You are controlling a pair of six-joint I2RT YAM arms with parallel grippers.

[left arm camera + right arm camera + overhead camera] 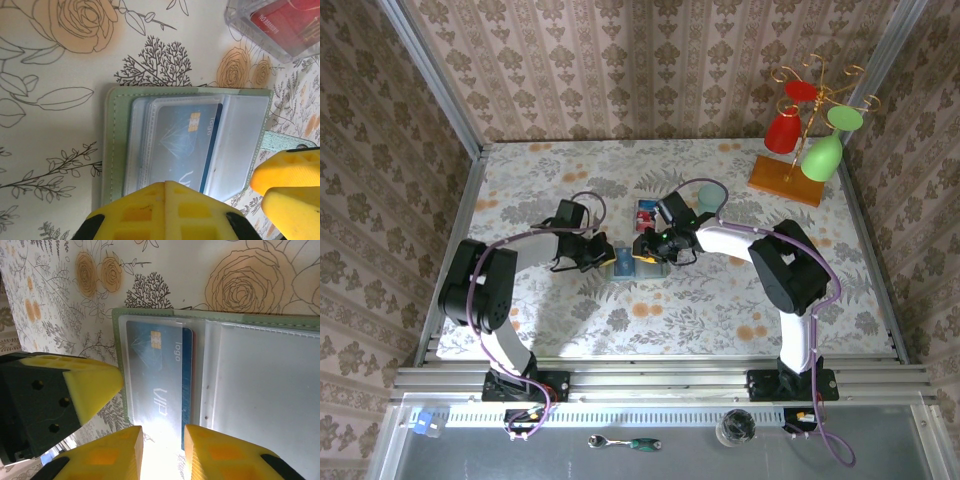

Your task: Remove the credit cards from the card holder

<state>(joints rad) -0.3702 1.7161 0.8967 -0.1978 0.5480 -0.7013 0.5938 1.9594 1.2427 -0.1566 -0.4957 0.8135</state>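
Observation:
The grey-green card holder (115, 145) lies open on the floral table (740, 290), its clear sleeves facing up. A blue credit card (180, 145) with a gold chip sits inside a sleeve. My left gripper (166, 184) is shut at the holder's left edge, nothing visible between its fingers. My right gripper (162, 432) is open, its jaws apart over the end of the blue card (155, 370) and the holder (118, 340). From above, the left gripper (607, 256) and the right gripper (645, 250) meet over the holder. A red card (290, 22) lies in a clear tray.
The clear tray (645, 213) sits just behind the grippers, with a pale teal cup (708, 197) to its right. A rack with red and green glasses (810, 130) stands at the back right. A ratchet tool (625, 441) and a glass (735, 428) lie on the front ledge.

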